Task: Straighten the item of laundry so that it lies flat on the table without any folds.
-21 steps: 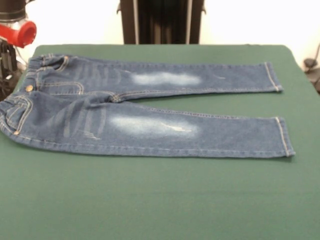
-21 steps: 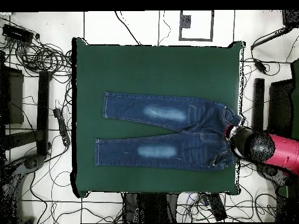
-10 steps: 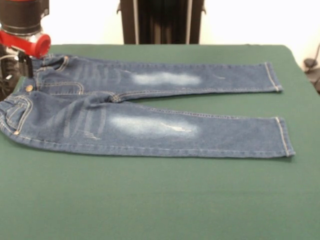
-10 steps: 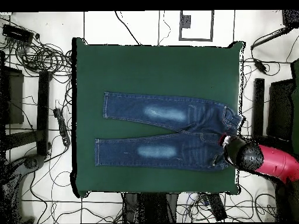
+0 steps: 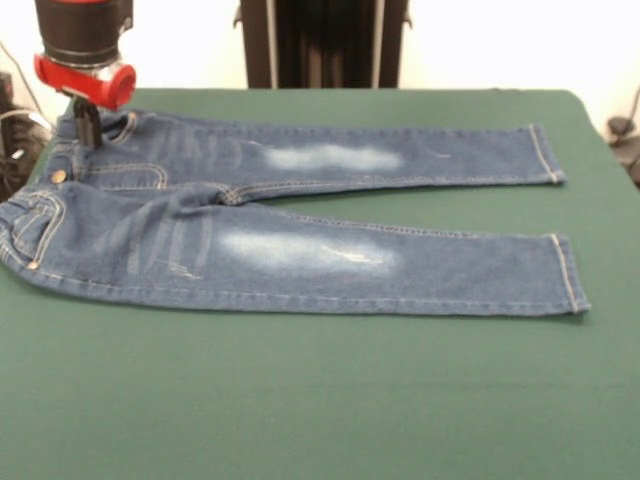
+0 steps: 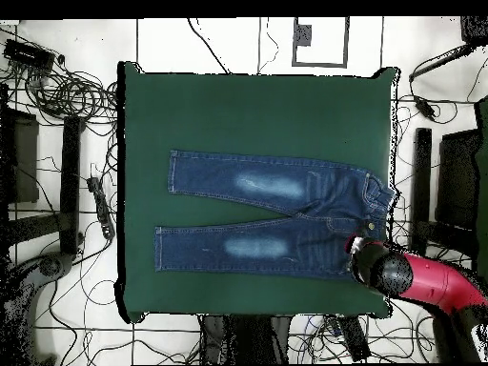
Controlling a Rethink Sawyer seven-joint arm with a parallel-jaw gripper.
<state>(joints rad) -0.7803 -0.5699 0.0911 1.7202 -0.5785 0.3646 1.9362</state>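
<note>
jeans [image 5: 300, 220] flat on table [image 5: 320, 400], arm [image 6: 419, 281] hiding waistband corner, jaws obscured

faded denim jeans [image 5: 300, 220], matt cloth table [image 5: 320, 400]

White tiled floor [image 6: 229, 38] strewn with black cables [image 6: 57, 91]; bright white wall [image 5: 480, 45] across the frame's top

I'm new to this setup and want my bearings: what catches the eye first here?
The blue jeans lie spread across the middle of the green table, both legs stretched out. The red and black gripper hangs over the waistband corner at the table's edge.
</note>
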